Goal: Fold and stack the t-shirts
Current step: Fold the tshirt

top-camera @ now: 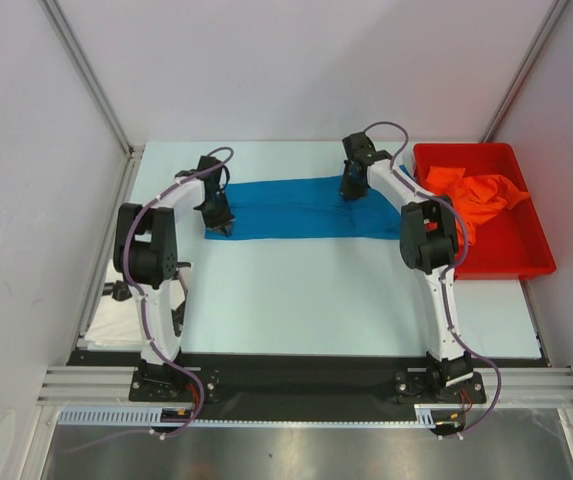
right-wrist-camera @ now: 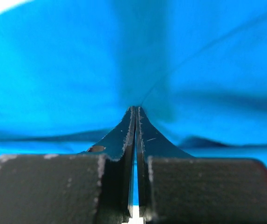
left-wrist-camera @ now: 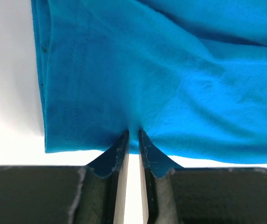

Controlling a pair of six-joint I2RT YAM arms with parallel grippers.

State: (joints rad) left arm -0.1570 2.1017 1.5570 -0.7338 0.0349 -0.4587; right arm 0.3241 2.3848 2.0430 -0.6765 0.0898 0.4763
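The blue t-shirt (top-camera: 296, 208) stretches left to right, the left gripper (top-camera: 223, 226) narrowly pinching its left end and the right gripper (top-camera: 351, 192) clamped on a fold well in from its right edge.

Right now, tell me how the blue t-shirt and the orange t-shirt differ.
The blue t-shirt lies spread in a long flat band on the table; the orange t-shirt sits crumpled in the red bin. The left gripper and right gripper each pinch the blue t-shirt; nothing touches the orange t-shirt. Both are plain, single-coloured cloth.
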